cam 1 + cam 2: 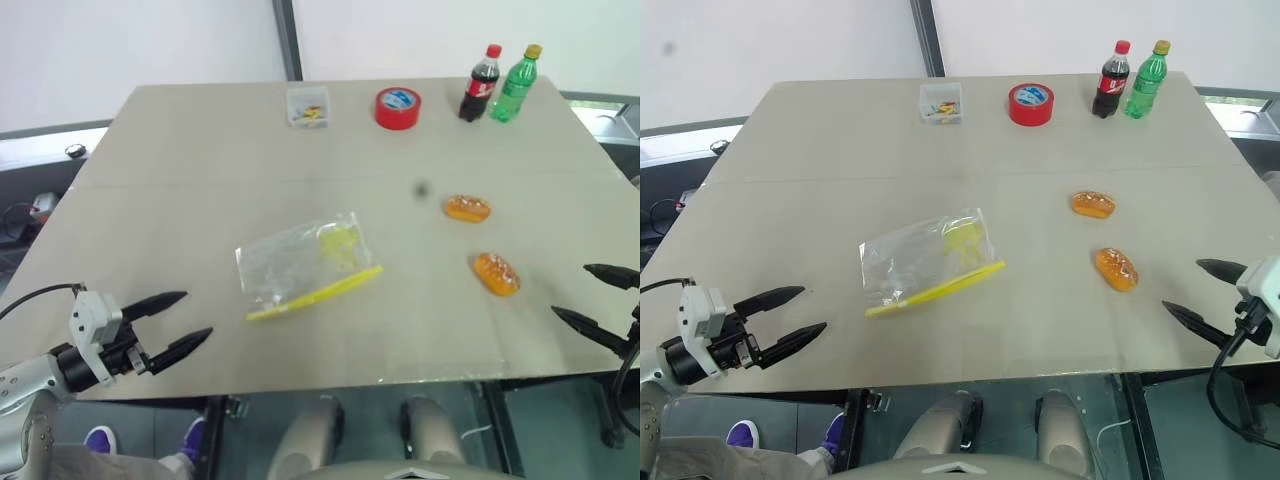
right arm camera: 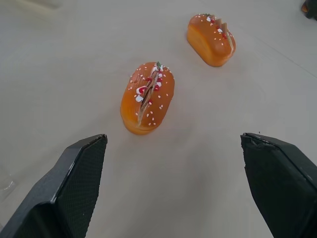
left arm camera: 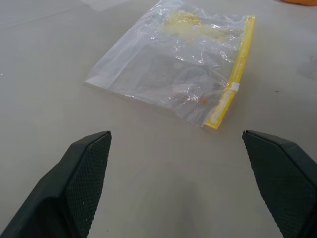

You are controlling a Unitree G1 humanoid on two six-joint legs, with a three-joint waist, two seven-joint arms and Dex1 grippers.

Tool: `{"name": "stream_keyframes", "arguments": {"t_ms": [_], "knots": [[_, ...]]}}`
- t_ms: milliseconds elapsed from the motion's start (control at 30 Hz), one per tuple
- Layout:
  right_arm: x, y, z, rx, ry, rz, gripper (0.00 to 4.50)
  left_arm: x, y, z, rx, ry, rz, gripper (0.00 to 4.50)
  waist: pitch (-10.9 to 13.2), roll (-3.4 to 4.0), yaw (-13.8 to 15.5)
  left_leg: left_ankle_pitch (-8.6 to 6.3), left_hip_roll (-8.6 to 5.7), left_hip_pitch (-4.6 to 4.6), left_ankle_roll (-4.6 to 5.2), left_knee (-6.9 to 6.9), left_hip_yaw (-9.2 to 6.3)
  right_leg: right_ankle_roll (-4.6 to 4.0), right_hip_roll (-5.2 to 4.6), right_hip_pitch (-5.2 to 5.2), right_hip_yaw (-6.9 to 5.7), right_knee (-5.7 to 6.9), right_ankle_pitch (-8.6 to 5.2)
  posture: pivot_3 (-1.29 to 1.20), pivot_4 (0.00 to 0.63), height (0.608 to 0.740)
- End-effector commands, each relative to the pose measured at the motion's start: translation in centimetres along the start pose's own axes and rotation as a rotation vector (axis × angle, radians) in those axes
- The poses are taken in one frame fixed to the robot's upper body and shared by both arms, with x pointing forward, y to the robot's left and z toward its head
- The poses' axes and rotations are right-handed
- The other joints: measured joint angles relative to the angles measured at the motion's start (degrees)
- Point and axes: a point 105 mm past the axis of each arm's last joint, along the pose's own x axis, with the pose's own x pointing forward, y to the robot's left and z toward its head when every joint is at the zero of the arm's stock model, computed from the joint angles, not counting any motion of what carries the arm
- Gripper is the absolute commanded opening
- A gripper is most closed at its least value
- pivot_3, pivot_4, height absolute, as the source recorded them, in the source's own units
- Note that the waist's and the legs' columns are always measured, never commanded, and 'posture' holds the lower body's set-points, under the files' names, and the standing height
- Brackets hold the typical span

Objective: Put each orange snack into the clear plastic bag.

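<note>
1. Both grippers hang over the table's near edge: the left gripper [image 1: 185, 320] at the near left corner, the right gripper [image 1: 1200, 292] at the near right.
2. Each has its two black fingers spread wide, with nothing between them.
3. Flat on the table [image 1: 180, 170], just left of centre, lies the bag [image 1: 300, 262], its yellow seal strip along the near edge and a yellowish patch inside. The left gripper points toward it, well apart.
4. Right of the bag lie the two snacks: the near snack [image 1: 496, 273] and, beyond it, the far snack [image 1: 467, 208], near each other but apart. Both are outside the bag.
5. Along the far edge stand a small clear box [image 1: 307, 106], a red tape roll [image 1: 397, 107], a cola bottle [image 1: 480, 84] and a green bottle [image 1: 516, 86].
</note>
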Motion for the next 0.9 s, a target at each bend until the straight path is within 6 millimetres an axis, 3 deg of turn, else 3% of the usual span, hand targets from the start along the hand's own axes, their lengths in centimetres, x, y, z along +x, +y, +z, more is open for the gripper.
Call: {"name": "stream_keyframes", "arguments": {"t_ms": [33, 233, 367, 500, 633, 900], "knots": [[-0.4, -0.9, 0.9, -0.041, -0.022, -0.033, 4.42, 0.5, 0.2, 1.1, 0.045, -0.03, -0.002, 4.5, 0.0, 0.0, 0.0, 0.0, 0.0, 0.0, 0.0, 0.0, 0.0, 0.0, 0.0, 0.0, 0.0, 0.0, 0.0, 0.0, 0.15, 0.74], [1.9, -0.5, 2.1, -0.031, -0.114, -0.017, 4.42, 2.9, -0.2, 2.3, -0.033, -0.11, 0.016, 4.5, 0.0, 0.0, -0.1, 0.0, 0.0, 0.0, 0.0, 0.02, 0.0, 0.01, 0.0, 0.0, 0.0, 0.01, 0.01, 0.0, 0.15, 0.74], [3.9, 0.7, 4.0, -0.064, -0.181, 0.036, 4.42, 3.8, -0.6, 1.3, -0.276, -0.02, -0.006, 4.5, 0.0, 0.04, -0.3, 0.0, 0.01, 0.0, -0.01, 0.0, 0.0, 0.0, 0.03, -0.05, 0.02, 0.07, 0.01, 0.0, 0.15, 0.74], [5.9, 3.6, 6.2, -0.084, -0.246, 0.188, 4.42, 4.6, 0.3, 1.2, -0.631, 0.047, -0.008, 4.5, 0.0, 0.03, -0.1, 0.0, 0.02, -0.02, 0.0, 0.01, -0.1, 0.01, 0.1, -0.09, -0.06, 0.16, 0.0, 0.0, 0.15, 0.74], [7.2, 5.5, 7.5, -0.104, -0.281, 0.259, 4.42, 4.9, 1.0, 0.5, -0.772, 0.112, 0.002, 4.5, 0.0, 0.0, -0.2, 0.0, 0.0, -0.02, -0.02, 0.04, -0.14, 0.01, 0.12, -0.12, -0.1, 0.17, 0.01, 0.0, 0.15, 0.74], [7.8, 6.7, 7.8, -0.103, -0.292, 0.285, 4.42, 6.9, 1.4, 1.6, -1.061, 0.159, -0.161, 4.5, 0.0, 0.01, 0.2, 0.0, -0.04, -0.01, -0.04, 0.04, -0.13, 0.0, 0.11, -0.14, -0.06, 0.2, 0.01, 0.0, 0.15, 0.74]]}}
